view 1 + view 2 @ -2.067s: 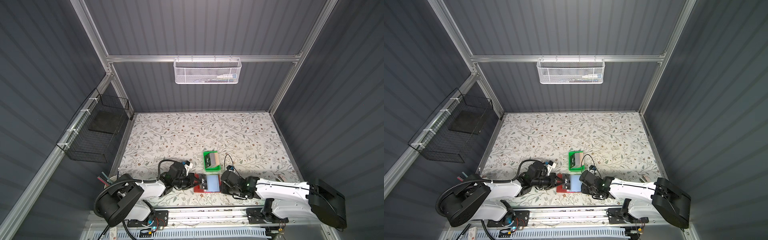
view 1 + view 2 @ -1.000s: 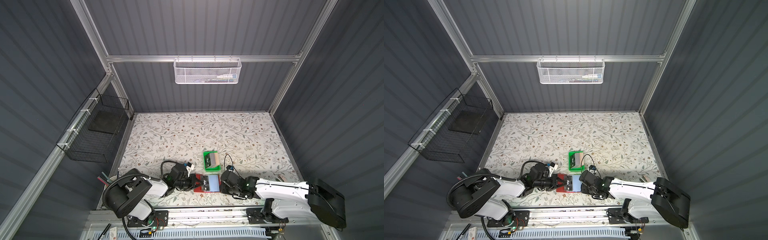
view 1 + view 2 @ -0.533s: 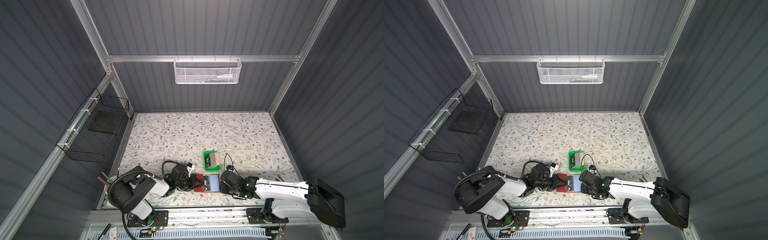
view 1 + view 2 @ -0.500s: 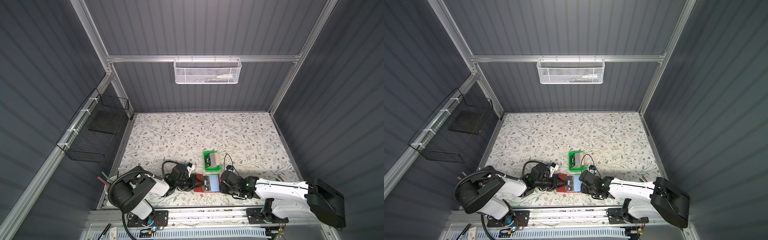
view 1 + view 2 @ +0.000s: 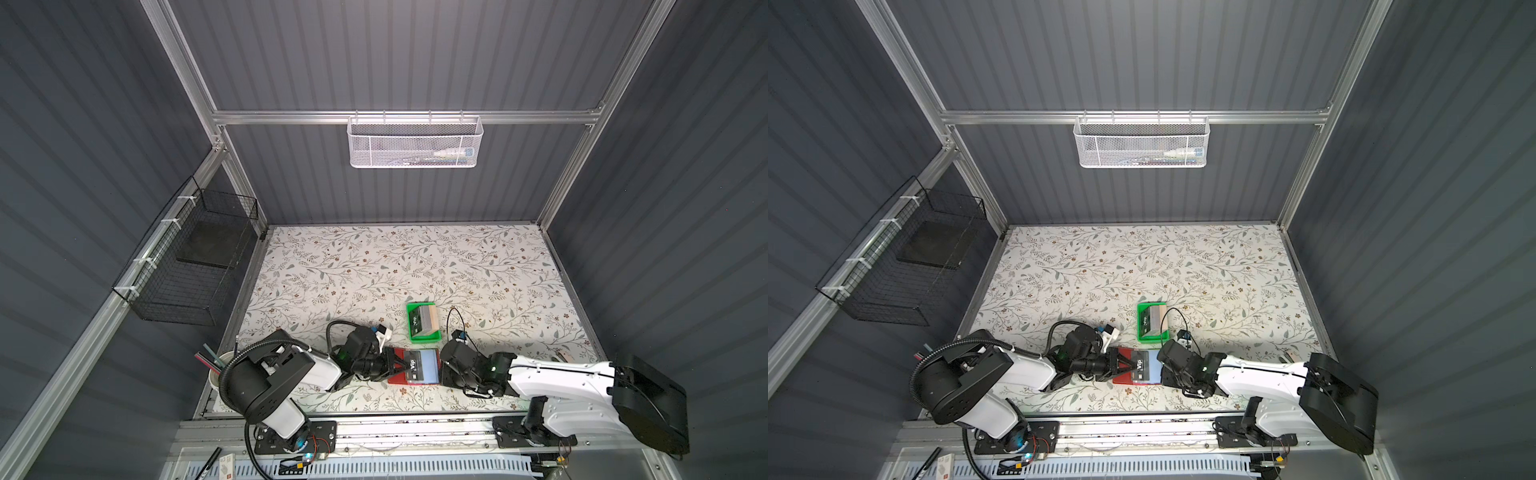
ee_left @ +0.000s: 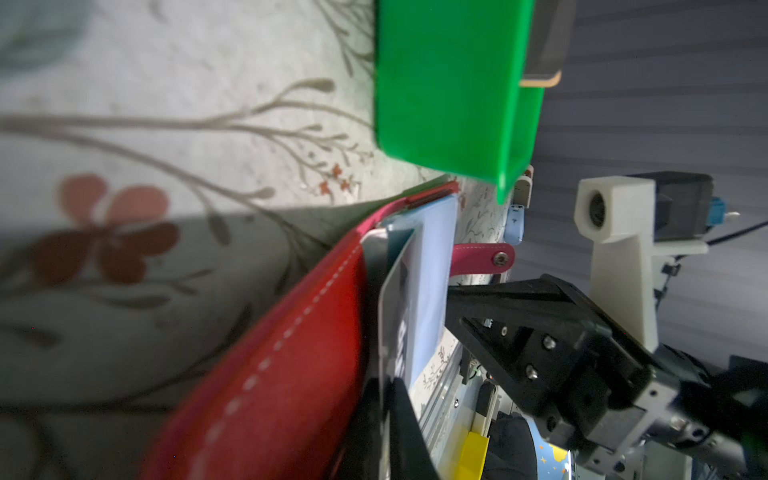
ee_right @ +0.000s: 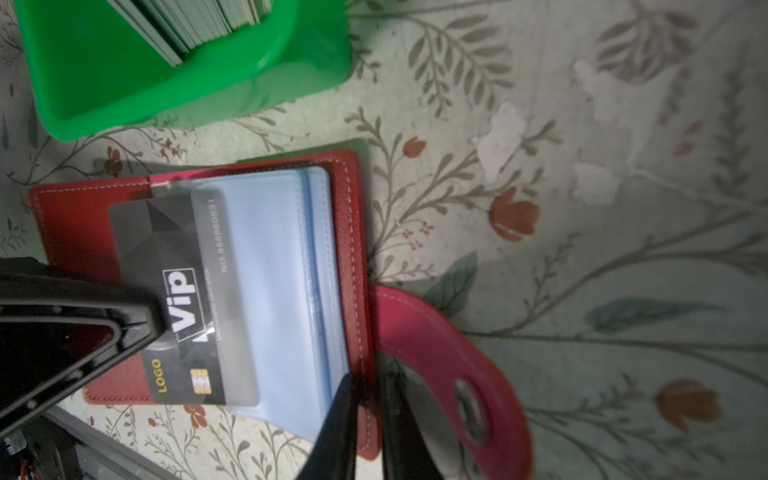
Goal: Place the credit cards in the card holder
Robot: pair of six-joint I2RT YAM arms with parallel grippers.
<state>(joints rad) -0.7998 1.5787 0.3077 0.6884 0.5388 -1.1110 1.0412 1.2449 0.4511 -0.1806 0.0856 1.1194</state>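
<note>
1. Where the floral tabletop nears the lower edge of both top views, two arms lie stretched low and almost level. The left arm reaches in from the lower left and the right arm from the lower right, their wrists facing each other across the lower middle.
2. Between them the card holder lies open and flat. It is red and leather-look, with white stitching and pale blue clear sleeves. The right gripper has its jaws nearly together, clamped on the cover's outer edge beside those sleeves.
3. Just above the holder in the top views sits a green tray, with a stack of credit cards standing on edge inside it (grey and tan edges show).
4. A black card sits partway inside the front sleeve, its free end over the cover half nearer the left arm. The left gripper is pinched tight on that end.
5. The holder's pink-red snap tab curls out onto the tabletop, unfastened.
6. The card carries a white "Vip", a yellow "LOGO" beside a gold chip, and a faint number starting "NO 8888".
</note>
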